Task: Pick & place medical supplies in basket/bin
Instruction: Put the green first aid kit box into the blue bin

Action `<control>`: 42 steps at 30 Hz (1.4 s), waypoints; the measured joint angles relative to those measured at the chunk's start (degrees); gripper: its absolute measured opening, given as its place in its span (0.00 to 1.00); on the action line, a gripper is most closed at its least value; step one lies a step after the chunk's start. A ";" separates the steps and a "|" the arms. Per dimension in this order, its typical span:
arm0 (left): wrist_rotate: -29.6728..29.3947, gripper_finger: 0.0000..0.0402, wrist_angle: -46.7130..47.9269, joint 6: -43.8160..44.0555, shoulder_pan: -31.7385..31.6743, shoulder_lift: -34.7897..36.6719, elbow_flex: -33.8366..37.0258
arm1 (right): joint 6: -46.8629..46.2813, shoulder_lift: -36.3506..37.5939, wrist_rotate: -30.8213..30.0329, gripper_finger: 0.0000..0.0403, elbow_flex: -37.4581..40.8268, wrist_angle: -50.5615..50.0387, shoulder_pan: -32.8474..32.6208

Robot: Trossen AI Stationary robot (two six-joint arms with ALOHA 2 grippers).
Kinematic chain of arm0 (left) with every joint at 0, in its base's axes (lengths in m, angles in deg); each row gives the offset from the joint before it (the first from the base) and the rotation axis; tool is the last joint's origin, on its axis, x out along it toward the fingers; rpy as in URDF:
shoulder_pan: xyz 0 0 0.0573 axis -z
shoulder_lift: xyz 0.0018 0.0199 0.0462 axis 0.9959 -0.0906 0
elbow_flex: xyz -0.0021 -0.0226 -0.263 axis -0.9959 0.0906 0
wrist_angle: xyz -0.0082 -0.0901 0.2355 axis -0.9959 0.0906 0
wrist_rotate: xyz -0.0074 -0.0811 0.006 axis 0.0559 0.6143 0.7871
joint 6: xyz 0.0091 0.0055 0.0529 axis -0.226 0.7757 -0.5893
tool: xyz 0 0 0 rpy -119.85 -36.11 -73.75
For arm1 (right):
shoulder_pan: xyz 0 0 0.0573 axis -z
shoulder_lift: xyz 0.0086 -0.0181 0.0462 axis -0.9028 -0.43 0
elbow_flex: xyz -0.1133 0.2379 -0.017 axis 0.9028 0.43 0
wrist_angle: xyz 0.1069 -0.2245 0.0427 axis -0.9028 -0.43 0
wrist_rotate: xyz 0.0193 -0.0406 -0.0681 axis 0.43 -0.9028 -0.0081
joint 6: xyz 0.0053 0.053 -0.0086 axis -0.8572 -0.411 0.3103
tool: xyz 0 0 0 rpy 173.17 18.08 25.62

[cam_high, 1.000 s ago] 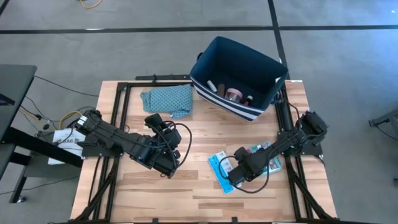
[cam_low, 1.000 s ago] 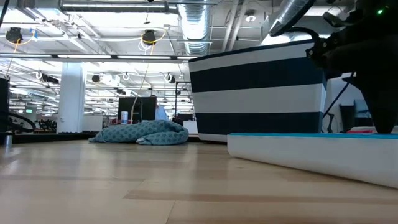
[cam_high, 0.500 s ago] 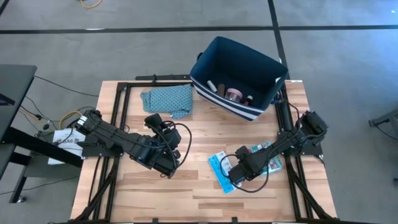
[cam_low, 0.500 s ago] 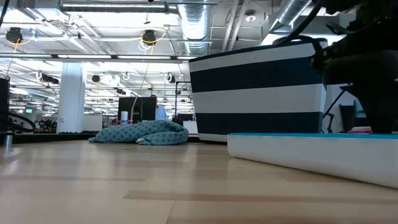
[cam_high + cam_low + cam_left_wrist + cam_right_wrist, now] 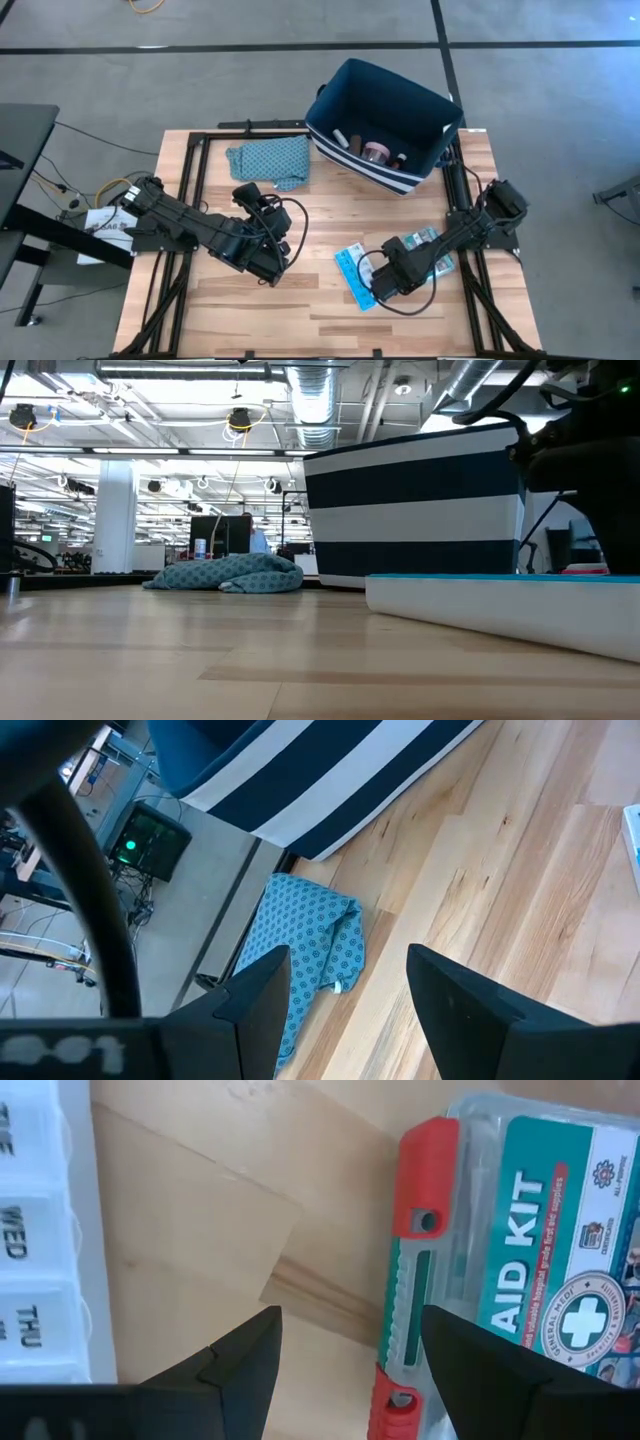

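Note:
My right gripper (image 5: pixel 380 285) (image 5: pixel 350 1350) is open, low over bare wood between the light-blue pill organiser (image 5: pixel 352 272) (image 5: pixel 30 1240) and the green-red first aid kit (image 5: pixel 432 250) (image 5: pixel 530 1270). Both lie flat on the table and it touches neither. My left gripper (image 5: pixel 278 264) (image 5: pixel 345 985) is open and empty left of the table's middle. The navy-blue bin (image 5: pixel 385 125) stands at the far right and holds a pink roll (image 5: pixel 377 152) and other small items.
A teal patterned cloth (image 5: pixel 270 160) (image 5: pixel 310 950) lies crumpled at the far left of the bin. In the low view the organiser (image 5: pixel 500 605) lies in front of the striped bin (image 5: pixel 410 510). Bare wood lies along the near edge.
My right gripper has shifted a little toward the table's near edge, staying open between the organiser and the kit. Neither item has moved.

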 joint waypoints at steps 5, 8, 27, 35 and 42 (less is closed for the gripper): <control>0.00 0.48 0.00 0.02 0.00 0.00 0.00 | -0.62 0.00 -0.64 0.58 0.00 0.15 -0.84; 0.00 0.48 0.00 0.55 0.00 0.00 0.00 | -0.60 0.00 -0.81 0.58 0.00 0.15 -1.28; 0.07 0.48 -0.02 3.08 0.00 -0.02 0.72 | -3.44 0.09 -3.42 0.58 5.52 4.53 -4.41; 0.02 0.48 -0.02 3.08 -0.02 -0.02 0.72 | -0.56 0.15 -3.25 0.54 6.16 4.39 -4.30; 0.00 0.48 -0.02 3.08 -0.02 -0.02 0.72 | 1.54 0.13 -2.46 0.32 6.21 3.54 -4.30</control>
